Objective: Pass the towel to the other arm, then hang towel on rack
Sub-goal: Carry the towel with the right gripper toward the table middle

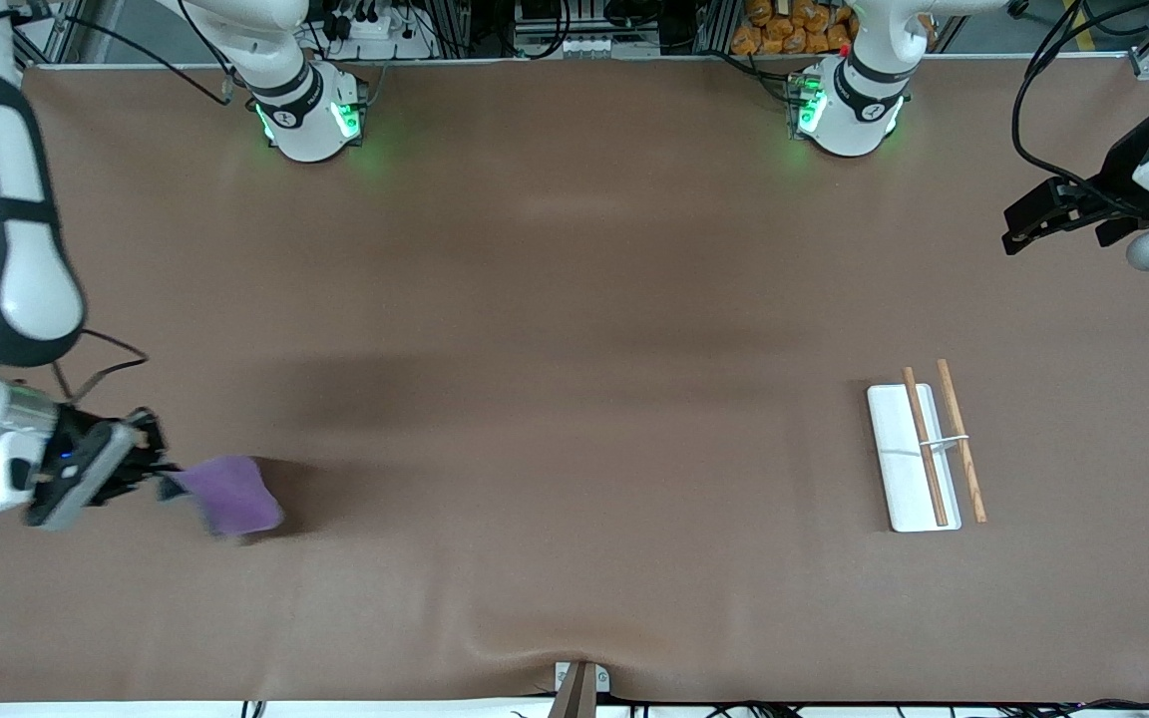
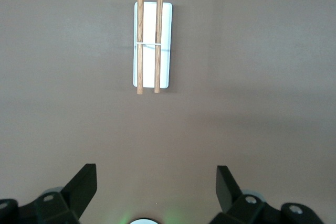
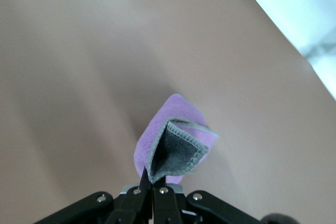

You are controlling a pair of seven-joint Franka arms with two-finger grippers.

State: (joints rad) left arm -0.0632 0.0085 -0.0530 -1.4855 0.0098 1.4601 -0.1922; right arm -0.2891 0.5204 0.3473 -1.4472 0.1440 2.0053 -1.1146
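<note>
Purple towel (image 3: 176, 140) (grey-lined, folded) pinched in right gripper (image 3: 152, 184) fingers; left gripper (image 2: 156, 182) fingers spread, empty.

In the right wrist view we see our right gripper (image 3: 152, 190) with its black fingers pinched together on one corner of the towel (image 3: 173, 140). The towel is purple with a grey inner face and a grey stitched edge; it hangs folded from the grip, the grey side showing inside the fold and the purple side wrapping around it. Below the towel we see the brown table cover (image 3: 79, 66), and the cloth's soft shadow falls on it. Past the table's edge we see a pale, bright floor area (image 3: 299, 3).
</note>
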